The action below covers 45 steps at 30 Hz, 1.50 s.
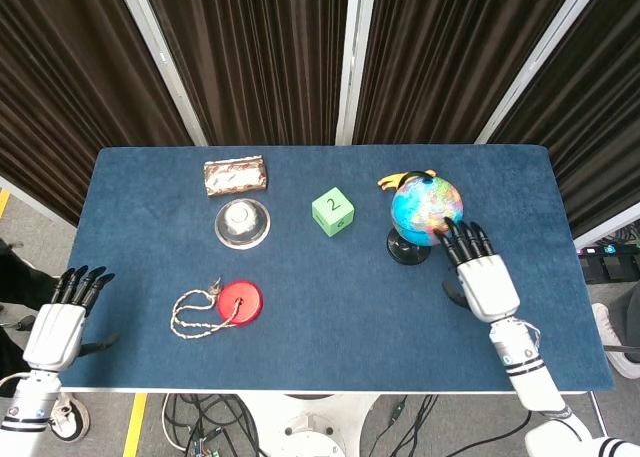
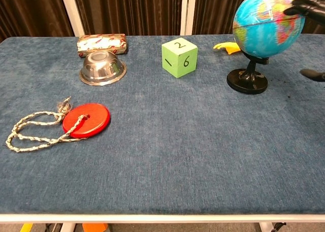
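We see the right hand [image 1: 484, 282] reaching over the blue table [image 1: 330, 317] with its fingers [image 1: 462, 241] stretched out and apart, their dark tips laid against the near right side of the globe [image 1: 425, 207] — in the chest view the fingertips [image 2: 304, 6] show at the upper right of the sphere, seemingly touching it, while the thumb [image 2: 314, 74] hangs lower and clear of it. The hand grips nothing; it only touches. The globe stands upright on its black round base [image 2: 247, 82] toward the far right part of the table, and just behind it lies a small yellow-orange object [image 2: 226, 47], partly hidden by the sphere. To the globe's left, well apart, sits a green cube [image 1: 332, 211] with the numbers 1, 2 and 6 on the faces we can read. Further left an upturned metal bowl [image 1: 242, 223] rests just in front of a patterned flat packet [image 1: 235, 174]; from the chest view the two look close, though we cannot tell whether they touch. Nearer the front edge on the left lies a red disc [image 1: 239, 302] with a loop of pale braided cord [image 1: 192, 315] running from its middle. The left hand [image 1: 62, 322] hangs off the table's left front corner, fingers extended and slightly apart, holding nothing — the cord is the nearest thing to it.
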Tool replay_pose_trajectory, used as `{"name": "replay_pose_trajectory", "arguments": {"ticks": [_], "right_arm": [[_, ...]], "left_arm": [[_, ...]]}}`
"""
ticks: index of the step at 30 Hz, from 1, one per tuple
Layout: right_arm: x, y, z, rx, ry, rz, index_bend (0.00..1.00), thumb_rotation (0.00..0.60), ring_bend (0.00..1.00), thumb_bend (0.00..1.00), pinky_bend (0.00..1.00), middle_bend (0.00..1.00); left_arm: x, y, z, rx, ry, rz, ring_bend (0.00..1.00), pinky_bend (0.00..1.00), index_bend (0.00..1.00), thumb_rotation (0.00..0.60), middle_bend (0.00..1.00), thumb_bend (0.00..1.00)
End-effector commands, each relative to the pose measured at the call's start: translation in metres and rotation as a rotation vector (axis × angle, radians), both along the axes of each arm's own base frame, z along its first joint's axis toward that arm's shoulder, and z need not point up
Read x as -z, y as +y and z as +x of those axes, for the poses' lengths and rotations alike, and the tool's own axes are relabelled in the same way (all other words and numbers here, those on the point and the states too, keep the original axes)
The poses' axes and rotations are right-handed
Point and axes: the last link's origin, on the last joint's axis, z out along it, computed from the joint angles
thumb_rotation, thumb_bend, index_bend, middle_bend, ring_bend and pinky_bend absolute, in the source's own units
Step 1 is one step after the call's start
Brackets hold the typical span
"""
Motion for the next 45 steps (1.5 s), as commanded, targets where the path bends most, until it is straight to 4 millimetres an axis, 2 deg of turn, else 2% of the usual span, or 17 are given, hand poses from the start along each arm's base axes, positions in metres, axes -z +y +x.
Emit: {"name": "replay_pose_trajectory", "arguments": {"ticks": [1,6,10,13,22,26,30,36,45], "right_arm": [[-0.008,-0.003,-0.012,0.058,0.002,-0.043,0.00,0.600,0.00,0.20,0.00,0.00],[-0.019,-0.005,-0.037,0.200,-0.012,-0.092,0.00,0.600,0.00,0.20,0.00,0.00],[-0.024,-0.004,-0.044,0.238,-0.024,-0.109,0.00,0.600,0.00,0.20,0.00,0.00],[-0.023,0.000,-0.037,0.189,-0.030,-0.103,0.00,0.600,0.00,0.20,0.00,0.00],[-0.008,0.020,0.005,-0.103,-0.038,-0.034,0.00,0.600,0.00,0.20,0.00,0.00],[0.001,0.026,0.016,-0.151,-0.021,0.002,0.00,0.600,0.00,0.20,0.00,0.00],[0.006,0.022,0.016,-0.130,-0.010,0.033,0.00,0.600,0.00,0.20,0.00,0.00],[0.001,0.012,0.006,-0.046,0.000,0.016,0.00,0.600,0.00,0.20,0.00,0.00],[-0.021,0.003,-0.036,0.265,-0.030,-0.104,0.00,0.600,0.00,0.20,0.00,0.00]], "left_arm": [[0.000,0.000,0.000,0.002,0.000,0.000,0.02,0.05,0.15,0.600,0.09,0.00],[0.001,0.000,0.001,0.002,0.003,-0.002,0.02,0.05,0.15,0.600,0.09,0.00],[0.001,0.001,0.002,0.005,0.006,-0.002,0.02,0.05,0.15,0.600,0.09,0.00],[0.002,0.001,0.003,0.007,0.007,-0.003,0.02,0.05,0.15,0.600,0.09,0.00],[0.001,0.001,0.003,0.004,0.005,0.000,0.02,0.05,0.15,0.600,0.09,0.00],[0.000,0.000,0.002,0.002,0.001,0.001,0.02,0.05,0.15,0.600,0.09,0.00],[0.000,0.000,0.002,0.004,-0.001,0.002,0.02,0.05,0.15,0.600,0.09,0.00],[0.000,0.000,0.001,0.003,-0.002,0.002,0.02,0.05,0.15,0.600,0.09,0.00],[0.000,0.001,0.003,0.009,0.002,0.001,0.02,0.05,0.15,0.600,0.09,0.00]]}}
